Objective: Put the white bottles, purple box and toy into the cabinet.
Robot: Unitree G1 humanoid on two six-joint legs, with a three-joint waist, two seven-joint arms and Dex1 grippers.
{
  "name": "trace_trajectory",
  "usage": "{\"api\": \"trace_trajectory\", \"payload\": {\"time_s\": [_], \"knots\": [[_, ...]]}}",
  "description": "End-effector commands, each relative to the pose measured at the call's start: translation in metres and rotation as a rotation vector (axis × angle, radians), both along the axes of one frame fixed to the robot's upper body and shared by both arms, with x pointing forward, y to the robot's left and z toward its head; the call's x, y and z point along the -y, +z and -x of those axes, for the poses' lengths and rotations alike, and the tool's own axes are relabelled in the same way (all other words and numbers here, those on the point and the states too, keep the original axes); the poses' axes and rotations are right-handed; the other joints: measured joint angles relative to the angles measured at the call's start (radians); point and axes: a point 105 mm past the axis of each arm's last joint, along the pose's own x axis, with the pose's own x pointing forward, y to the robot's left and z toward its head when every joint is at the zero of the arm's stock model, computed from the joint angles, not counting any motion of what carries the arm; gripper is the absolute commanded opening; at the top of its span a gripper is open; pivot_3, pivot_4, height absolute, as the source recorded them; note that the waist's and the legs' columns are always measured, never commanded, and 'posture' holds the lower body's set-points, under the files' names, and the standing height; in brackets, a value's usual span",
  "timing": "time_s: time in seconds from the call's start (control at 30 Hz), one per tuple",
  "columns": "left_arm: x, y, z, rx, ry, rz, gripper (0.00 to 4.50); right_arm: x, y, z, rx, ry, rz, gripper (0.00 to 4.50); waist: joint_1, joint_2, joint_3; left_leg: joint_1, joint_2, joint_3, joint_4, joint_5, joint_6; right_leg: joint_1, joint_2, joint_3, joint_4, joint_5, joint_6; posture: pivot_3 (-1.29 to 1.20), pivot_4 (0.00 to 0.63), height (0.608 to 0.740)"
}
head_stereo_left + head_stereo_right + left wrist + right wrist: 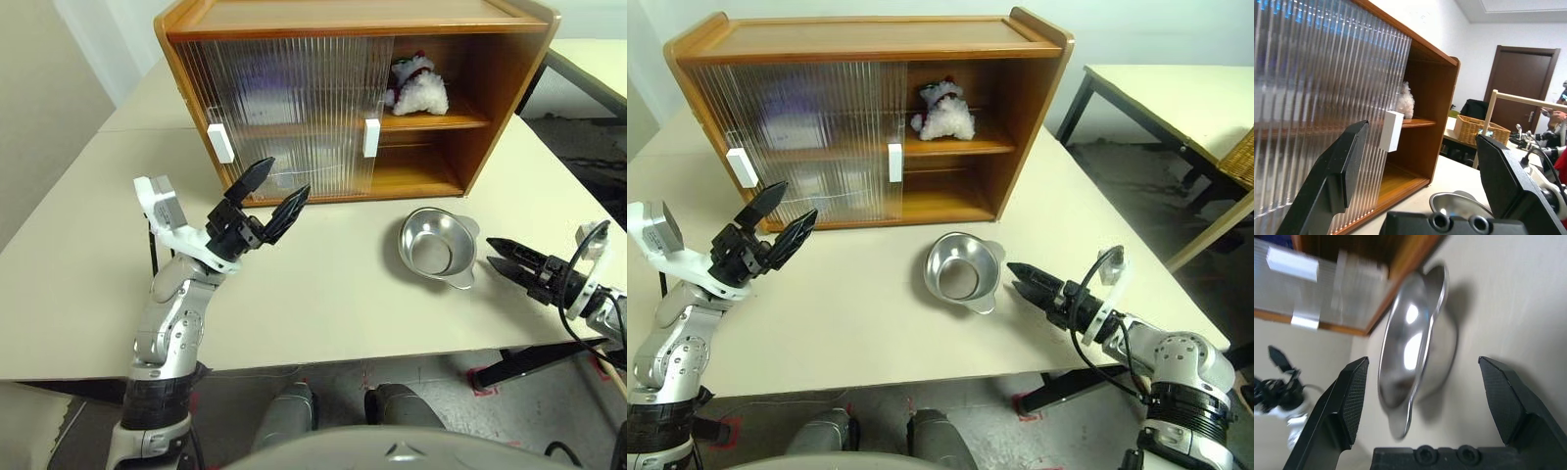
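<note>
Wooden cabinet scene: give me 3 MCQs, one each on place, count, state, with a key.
1. Where is the small white plush toy?
A. on the table
B. on the upper shelf of the wooden cabinet
C. in the bowl

2. How many white rectangular handles are on the ribbed translucent sliding doors?
A. one
B. two
C. four

3. What is in the round steel bowl?
A. nothing
B. a jar
C. the toy

Key:
1 B, it sits on the upper shelf at the open right end.
2 B, one handle on each door.
3 A, bare metal inside; it stands on the table in front of the right hand, whose fingers are open and hold nothing.
</note>
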Motion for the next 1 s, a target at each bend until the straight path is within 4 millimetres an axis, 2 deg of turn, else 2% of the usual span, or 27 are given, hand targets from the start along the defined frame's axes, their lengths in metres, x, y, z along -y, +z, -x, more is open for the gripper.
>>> {"api": "trace_trajectory", "payload": {"time_s": [0.03,0.6,1.0], "knots": [[0.0,0.002,0.003,0.007,0.0,-0.012,4.5,-0.004,-0.002,0.005,-0.035,0.036,-0.026,4.49,0.0,0.0,0.0,0.0,0.0,0.0,0.0,0.0,0.0,0.0,0.0,0.0,0.0,0.0,0.0,0.0,0.074,0.74],[-0.001,0.002,0.005,0.008,0.007,-0.014,4.5,-0.027,0.0,0.029,-0.14,0.209,-0.112,4.49,0.004,-0.001,0.001,0.001,-0.001,0.0,-0.001,0.0,0.001,0.001,0.0,0.0,0.0,-0.002,0.0,0.01,0.074,0.74],[-0.002,0.003,0.004,0.009,0.012,-0.018,4.5,-0.045,-0.001,0.022,-0.137,0.257,-0.13,4.49,0.005,-0.001,0.001,0.001,-0.001,0.0,-0.001,0.002,0.004,0.001,0.0,0.0,0.0,-0.002,0.0,0.02,0.073,0.74]]}}
